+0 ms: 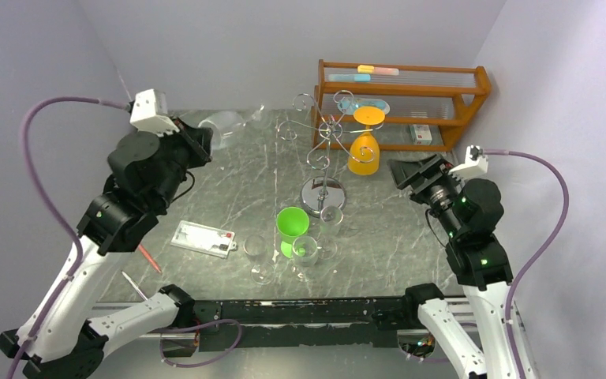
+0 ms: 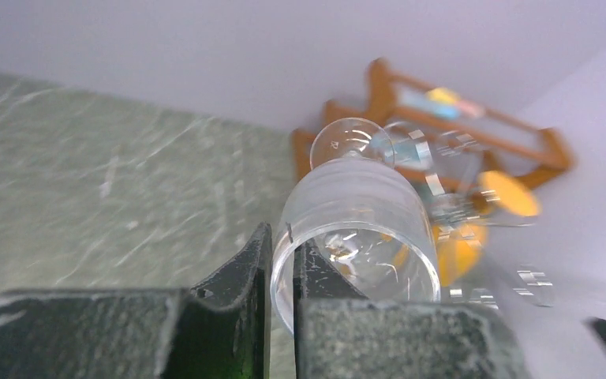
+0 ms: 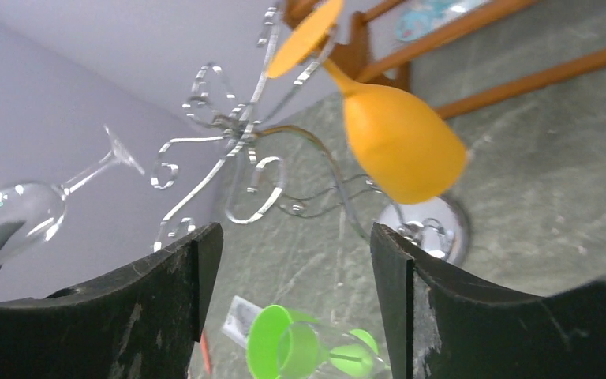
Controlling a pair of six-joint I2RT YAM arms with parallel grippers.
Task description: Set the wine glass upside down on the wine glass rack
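- Wine glass [image 1: 225, 125], clear and tilted, is held to the left of the rack [image 1: 321, 150]; an orange glass [image 1: 364, 154] hangs at the rack's three o'clock.
- Left wrist: left claw [image 2: 282, 272] pinches the clear glass's rim.
- Right wrist: right claw [image 3: 292, 237] is spread wide, holding nothing.

Behind the wine glass [image 2: 359, 209], toward two o'clock in the left wrist view, the wooden shelf [image 2: 556, 154] and orange glass [image 2: 461, 257] are blurred.
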